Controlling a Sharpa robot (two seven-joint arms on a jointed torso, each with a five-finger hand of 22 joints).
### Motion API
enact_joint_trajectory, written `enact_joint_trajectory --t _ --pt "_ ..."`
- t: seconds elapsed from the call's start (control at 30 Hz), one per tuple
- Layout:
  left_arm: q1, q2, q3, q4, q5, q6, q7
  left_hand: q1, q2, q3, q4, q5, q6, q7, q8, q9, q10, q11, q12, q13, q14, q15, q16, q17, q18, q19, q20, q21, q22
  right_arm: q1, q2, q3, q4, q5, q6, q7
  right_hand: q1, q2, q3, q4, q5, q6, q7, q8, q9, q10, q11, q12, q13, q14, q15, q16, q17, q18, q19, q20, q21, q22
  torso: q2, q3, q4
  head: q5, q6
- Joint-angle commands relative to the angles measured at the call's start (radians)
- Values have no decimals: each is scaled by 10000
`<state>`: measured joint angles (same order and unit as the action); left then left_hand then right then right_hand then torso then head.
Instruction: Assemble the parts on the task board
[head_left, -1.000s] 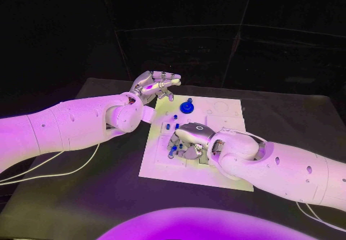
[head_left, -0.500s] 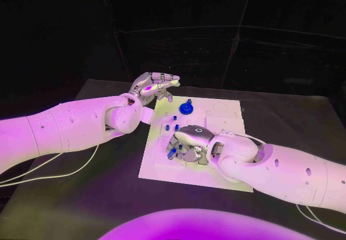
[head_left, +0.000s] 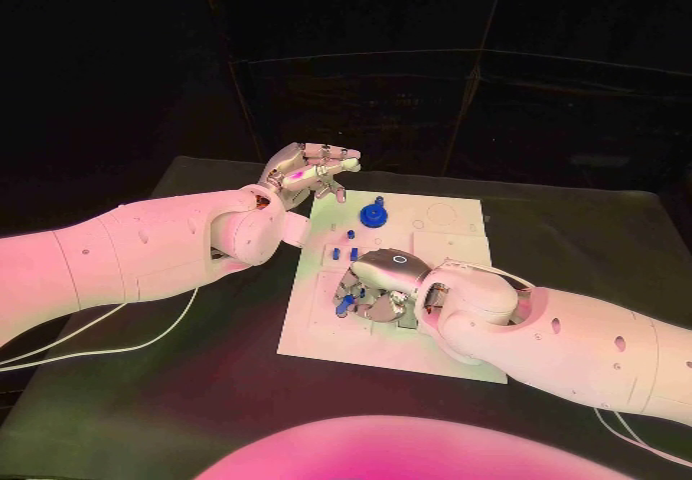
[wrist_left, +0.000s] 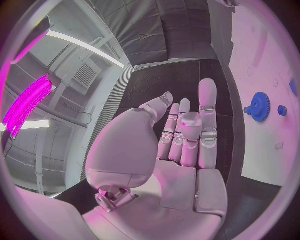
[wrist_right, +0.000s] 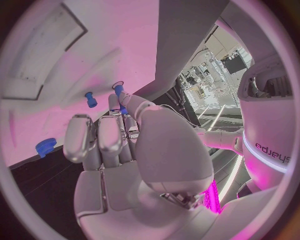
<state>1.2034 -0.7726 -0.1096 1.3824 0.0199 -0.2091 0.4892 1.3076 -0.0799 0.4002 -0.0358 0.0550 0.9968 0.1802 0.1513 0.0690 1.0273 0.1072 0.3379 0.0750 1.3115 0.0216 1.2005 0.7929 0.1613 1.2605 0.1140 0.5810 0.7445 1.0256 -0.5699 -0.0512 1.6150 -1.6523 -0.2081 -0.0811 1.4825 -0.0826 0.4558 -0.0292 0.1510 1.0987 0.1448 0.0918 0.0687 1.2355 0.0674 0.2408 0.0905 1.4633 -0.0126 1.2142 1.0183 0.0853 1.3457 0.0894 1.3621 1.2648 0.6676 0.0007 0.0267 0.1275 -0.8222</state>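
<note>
Head view first: your task board (head_left: 433, 345) sits in the middle of the frame on the black table (head_left: 173, 400), a white plate running from upper centre down toward lower centre. Your left hand (head_left: 310, 172) hovers above the board's upper left corner, off its edge, fingers extended and apart with nothing between them. Just right of that hand a blue gear (head_left: 375, 214) stands on the board's upper part, and below it a few small blue pegs (head_left: 343, 253) sit in a cluster near the board's left side. Your right hand (head_left: 378, 285) is down over the centre of the board, palm turned toward it, fingers curled among the pegs; one blue peg (head_left: 343, 309) shows at the fingertips, but you cannot tell from here whether it is pinched or merely beside them. Left wrist view: the left hand (wrist_left: 181, 145) fills the centre, fingers straight and loosely together, holding nothing; the board (wrist_left: 275, 60) lies along the right side of the circle with the gear (wrist_left: 260, 106) and a small blue piece (wrist_left: 282, 110) beside it. Right wrist view: the right hand (wrist_right: 119, 150) has fingers bent toward the board (wrist_right: 119, 45); two pegs (wrist_right: 91, 99) stand just past the fingertips, one right at a fingertip, and a round blue part (wrist_right: 45, 147) lies at the left.
</note>
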Motion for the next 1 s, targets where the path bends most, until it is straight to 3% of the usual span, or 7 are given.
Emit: enact_joint_trajectory --t 0.03,1.0 --pt "15 0 10 10 29 112 36 20 76 -56 19 34 -69 8 -31 -15 -66 12 38 11 -56 -7 -18 -3 204 -53 31 -61 -11 3 -33 -4 61 -160 -71 -121 -83 57 59 -6 54 23 33 47 12 22 -17 -26 -6 240 -25 35 6 -77 -6 39 46 13 4 8 -5 1 -4" --pt "15 2 9 6 29 116 34 20 76 -56 19 34 -69 8 -31 -15 -66 12 38 11 -56 -7 -18 -3 204 -53 31 -61 -11 -1 -175 -4 237 -78 114 -65 -165 6 48 -21 80 37 30 35 12 45 -22 -57 6 234 -28 34 -17 -74 -16 40 46 12 -5 1 4 14 -37"
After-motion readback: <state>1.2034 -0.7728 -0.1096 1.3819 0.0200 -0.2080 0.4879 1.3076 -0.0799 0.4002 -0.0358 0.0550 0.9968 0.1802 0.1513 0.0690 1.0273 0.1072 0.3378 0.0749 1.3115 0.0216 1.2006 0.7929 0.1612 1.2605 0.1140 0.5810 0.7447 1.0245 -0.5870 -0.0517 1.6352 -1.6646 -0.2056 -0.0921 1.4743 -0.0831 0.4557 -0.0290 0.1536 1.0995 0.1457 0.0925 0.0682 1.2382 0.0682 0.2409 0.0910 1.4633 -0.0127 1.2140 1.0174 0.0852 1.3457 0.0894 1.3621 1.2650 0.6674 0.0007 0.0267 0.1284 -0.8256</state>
